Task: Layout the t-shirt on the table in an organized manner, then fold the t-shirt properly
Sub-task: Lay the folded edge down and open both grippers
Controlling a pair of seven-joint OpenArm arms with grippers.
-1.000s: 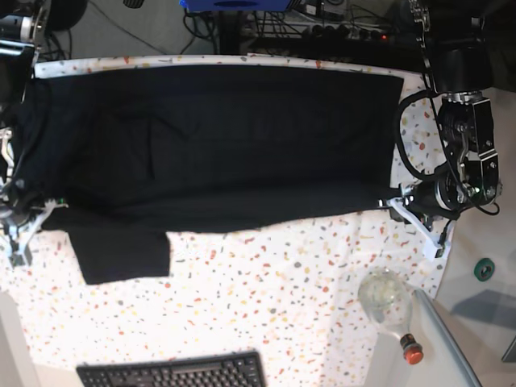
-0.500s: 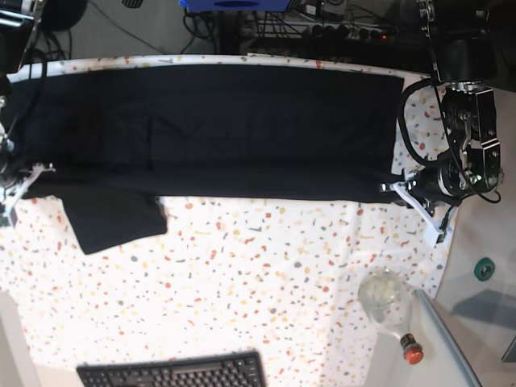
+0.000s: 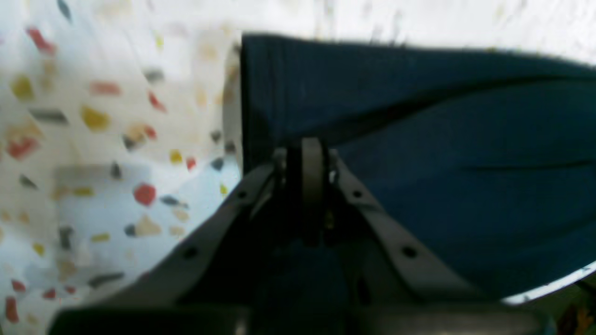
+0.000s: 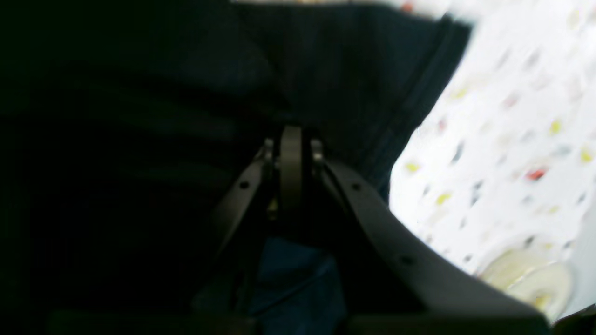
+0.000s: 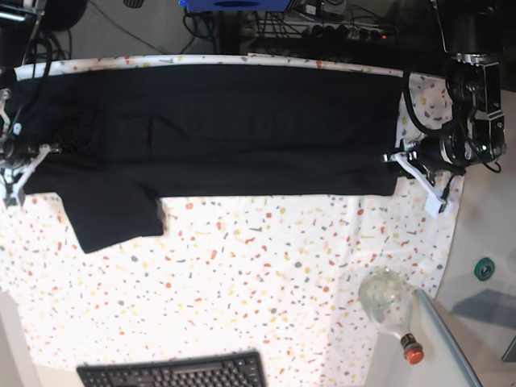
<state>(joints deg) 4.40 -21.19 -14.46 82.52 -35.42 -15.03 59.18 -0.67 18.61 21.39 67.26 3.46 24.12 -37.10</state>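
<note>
The black t-shirt (image 5: 218, 129) lies stretched in a long band across the far half of the speckled table (image 5: 266, 274). One sleeve (image 5: 113, 218) hangs out toward the near left. In the base view my left gripper (image 5: 393, 157) is at the shirt's right near corner, and my right gripper (image 5: 34, 155) is at its left near corner. In the left wrist view the left gripper (image 3: 307, 149) is shut on the shirt's hem (image 3: 372, 116). The right wrist view shows the right gripper (image 4: 291, 135) shut on dark cloth (image 4: 349, 70).
A black keyboard (image 5: 173, 372) lies at the table's near edge. A clear bottle with a red cap (image 5: 389, 305) lies at the near right beside a grey panel. Cables and equipment crowd the floor beyond the far edge. A green roll (image 5: 484, 268) sits off the table at right.
Both grippers have carried the shirt's near edge toward the far side, so the black band is narrower and tauter. The loose sleeve slid up with it.
</note>
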